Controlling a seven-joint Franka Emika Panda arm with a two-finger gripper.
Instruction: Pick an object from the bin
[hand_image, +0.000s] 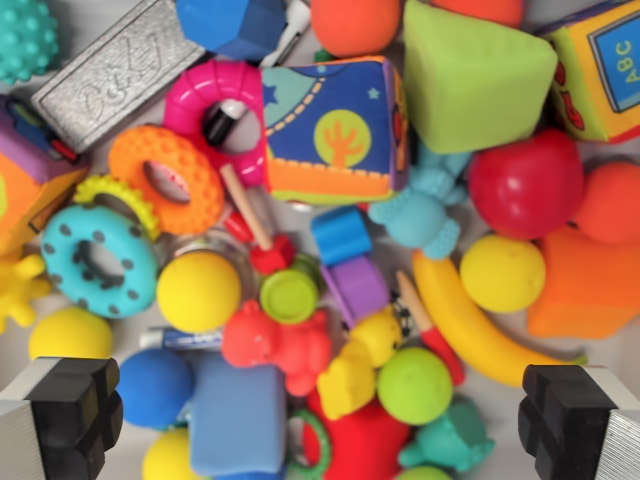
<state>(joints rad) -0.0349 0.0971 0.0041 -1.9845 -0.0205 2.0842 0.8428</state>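
Letters "ABC" show on the yellow block (600, 70) at the top right corner; the embossed script on the grey tin (115, 72) is unreadable. Toys fill the bin, among them a red bear (275, 345), a green ball (414, 385) and a banana (470, 325). The pincer (320, 425) hangs above them, fingers (70, 410) wide apart, gripping nothing, the bear and the ball between them.
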